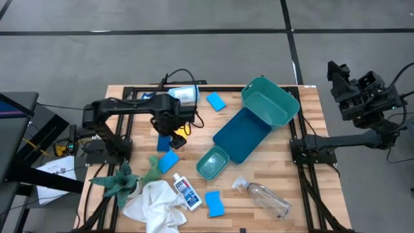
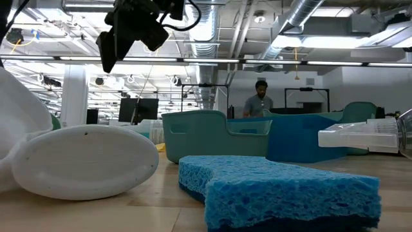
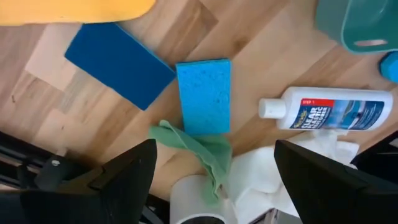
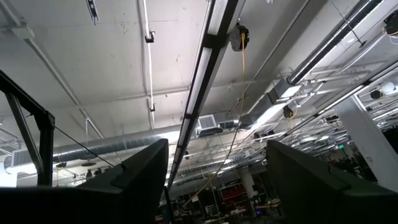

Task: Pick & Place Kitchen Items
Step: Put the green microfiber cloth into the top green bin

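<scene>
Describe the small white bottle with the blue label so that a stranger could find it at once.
Start at the teal bin lying tipped in the middle of the wooden table, then go to the table's front edge on the left arm's side. There, beside the crumpled white cloth, the small white bottle lies flat. Unlike the clear plastic bottle nearby, it is opaque and has a blue-and-red label.

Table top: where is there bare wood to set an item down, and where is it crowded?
Bare wood shows right of the teal bin, out to the table edge, and between the clear bottle and that edge. The front left is crowded: white cloth, plant, small labelled bottle, blue sponges.
</scene>
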